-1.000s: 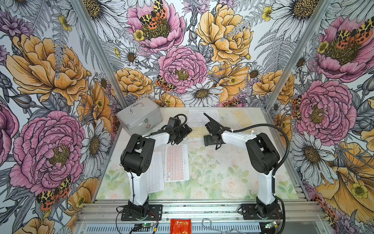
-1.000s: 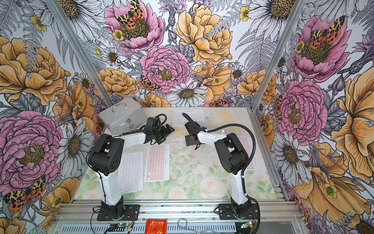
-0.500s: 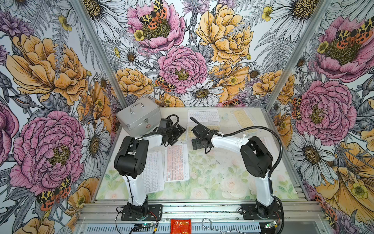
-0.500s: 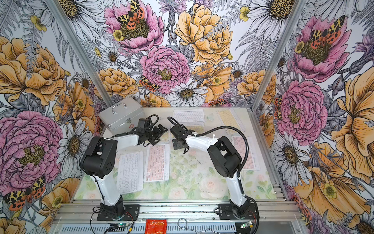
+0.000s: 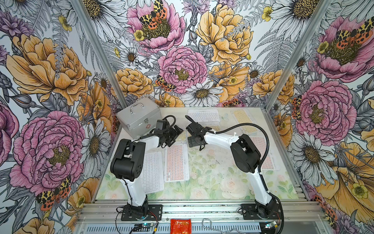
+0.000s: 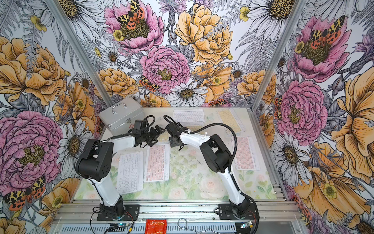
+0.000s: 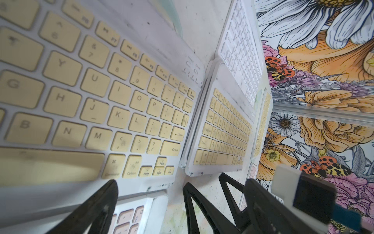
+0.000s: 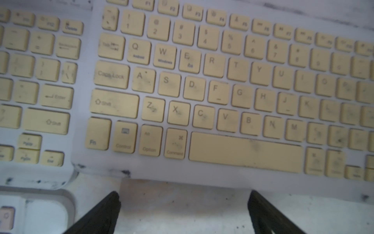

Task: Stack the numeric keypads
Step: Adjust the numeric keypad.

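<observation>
Left gripper point(image 7: 149, 183) hangs with its jaws wide apart and empty, low over the seam where the yellow keypad point(image 7: 91, 91) meets the far end of the pink keypad point(image 5: 176, 162).

Sweeping from the left, the silver case point(image 5: 139, 118) sits in the far left corner. The white keypad point(image 5: 151, 172) lies flat at the near left, with the pink keypad just beside it. At mid-worktop point(image 5: 212, 174) the yellow keypad meets the other yellow keypad point(image 8: 222, 91) end to end. The latter seems to overlap it, though I cannot tell for sure. The right gripper point(image 8: 183, 194), jaws also spread and holding nothing, hovers over bare surface just near that keypad's spacebar edge. Beyond lie the far white keypad point(image 5: 204, 115), the far yellow keypad point(image 5: 243, 119) and the right pink keypad point(image 5: 265, 154).

I see no clear stack yet.

These keypads look thin, light and stiff, with smooth frames that would probably slip. Lying flat, they leave little room for a finger underneath. The best hold is likely across a long edge, or at a raised, overlapping end, pinching the frame rather than the keys.
</observation>
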You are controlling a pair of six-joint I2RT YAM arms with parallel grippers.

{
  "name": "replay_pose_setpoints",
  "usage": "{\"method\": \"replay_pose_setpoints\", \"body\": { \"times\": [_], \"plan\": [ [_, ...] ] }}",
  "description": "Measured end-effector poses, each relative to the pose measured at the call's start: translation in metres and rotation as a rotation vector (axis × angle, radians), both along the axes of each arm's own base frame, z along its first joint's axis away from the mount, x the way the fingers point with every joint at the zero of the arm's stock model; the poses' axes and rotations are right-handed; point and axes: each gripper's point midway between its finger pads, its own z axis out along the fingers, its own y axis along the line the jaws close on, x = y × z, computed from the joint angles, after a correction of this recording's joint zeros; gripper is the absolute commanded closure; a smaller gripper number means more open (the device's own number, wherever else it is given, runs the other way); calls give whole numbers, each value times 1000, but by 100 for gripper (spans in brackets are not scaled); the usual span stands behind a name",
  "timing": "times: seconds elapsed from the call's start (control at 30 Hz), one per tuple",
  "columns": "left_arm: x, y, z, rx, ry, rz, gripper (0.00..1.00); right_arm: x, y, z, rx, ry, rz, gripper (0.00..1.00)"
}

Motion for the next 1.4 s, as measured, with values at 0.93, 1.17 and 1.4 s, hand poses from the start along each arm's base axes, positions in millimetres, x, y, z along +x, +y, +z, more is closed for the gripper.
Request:
{"method": "replay_pose_setpoints", "body": {
  "times": [0.93, 1.17, 1.4],
  "plan": [
    [-4, -5, -3, 1, 4, -12, 1, 12, 5, 2, 1, -20, -60, 0],
    [-5, -6, -3, 1, 4, -14, 1, 5, 9, 1, 8, -7, -42, 0],
    [-12, -20, 8, 21, -23, -56, 1, -32, -29, 34, 36, 20, -30, 0]
  ]
}}
